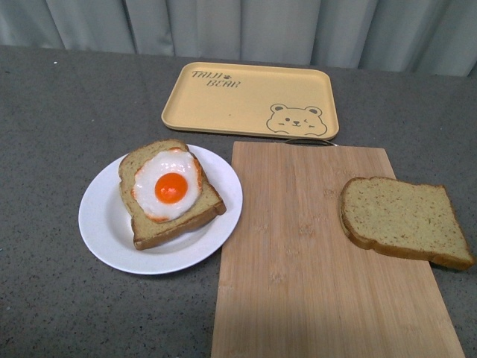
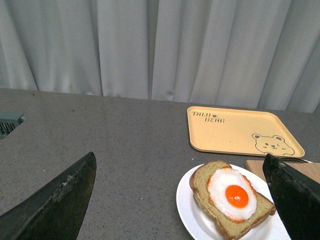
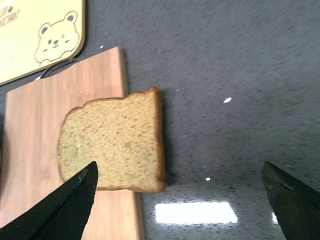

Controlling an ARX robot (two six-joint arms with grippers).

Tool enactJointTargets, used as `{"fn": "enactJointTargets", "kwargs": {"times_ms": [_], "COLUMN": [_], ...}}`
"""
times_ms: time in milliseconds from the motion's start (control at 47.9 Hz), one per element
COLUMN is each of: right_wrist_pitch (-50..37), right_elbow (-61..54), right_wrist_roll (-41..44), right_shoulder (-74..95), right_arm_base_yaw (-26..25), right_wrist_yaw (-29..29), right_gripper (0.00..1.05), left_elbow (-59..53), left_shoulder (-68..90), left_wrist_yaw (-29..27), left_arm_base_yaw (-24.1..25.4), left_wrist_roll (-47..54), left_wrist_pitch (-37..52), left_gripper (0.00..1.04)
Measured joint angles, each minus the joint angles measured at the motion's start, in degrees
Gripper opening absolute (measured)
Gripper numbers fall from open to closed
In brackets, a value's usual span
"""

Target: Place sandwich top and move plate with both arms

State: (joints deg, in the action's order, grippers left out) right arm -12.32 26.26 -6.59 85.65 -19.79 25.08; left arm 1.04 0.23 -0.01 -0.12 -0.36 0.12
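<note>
The sandwich top [image 1: 405,220], a plain speckled bread slice, lies on the right edge of the wooden cutting board [image 1: 313,283], partly overhanging it. The white plate [image 1: 104,224] sits left of the board and carries a bread slice with a fried egg [image 1: 170,186]. Neither arm shows in the front view. My left gripper [image 2: 182,200] hangs open above the table, with the plate [image 2: 187,210] and egg slice [image 2: 231,197] between its fingers in its view. My right gripper [image 3: 180,200] is open above the table, the sandwich top [image 3: 112,145] near one finger.
A yellow rectangular tray [image 1: 250,101] with a bear drawing lies behind the board and plate. Grey curtains hang along the table's far edge. The grey table [image 1: 52,134] stretches left of the plate. A bright light reflection [image 3: 195,212] shows on the tabletop beside the board.
</note>
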Motion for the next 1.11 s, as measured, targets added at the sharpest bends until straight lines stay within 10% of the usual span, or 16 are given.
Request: {"fn": "enactJointTargets", "kwargs": {"times_ms": [585, 1107], "right_wrist_pitch": [5.29, 4.50], "right_elbow": [14.43, 18.05], "right_wrist_roll": [0.46, -5.14], "right_shoulder": [28.41, 34.71], "right_arm_base_yaw": [1.18, 5.29], "right_wrist_yaw": [13.99, 12.79], "right_gripper": [0.95, 0.09], "left_elbow": [0.00, 0.00], "left_shoulder": [0.00, 0.00], "left_wrist_yaw": [0.02, 0.02], "left_arm_base_yaw": [0.00, 0.00], "left_wrist_roll": [0.00, 0.00], "left_wrist_pitch": [0.00, 0.00], "left_gripper": [0.98, 0.98]}}
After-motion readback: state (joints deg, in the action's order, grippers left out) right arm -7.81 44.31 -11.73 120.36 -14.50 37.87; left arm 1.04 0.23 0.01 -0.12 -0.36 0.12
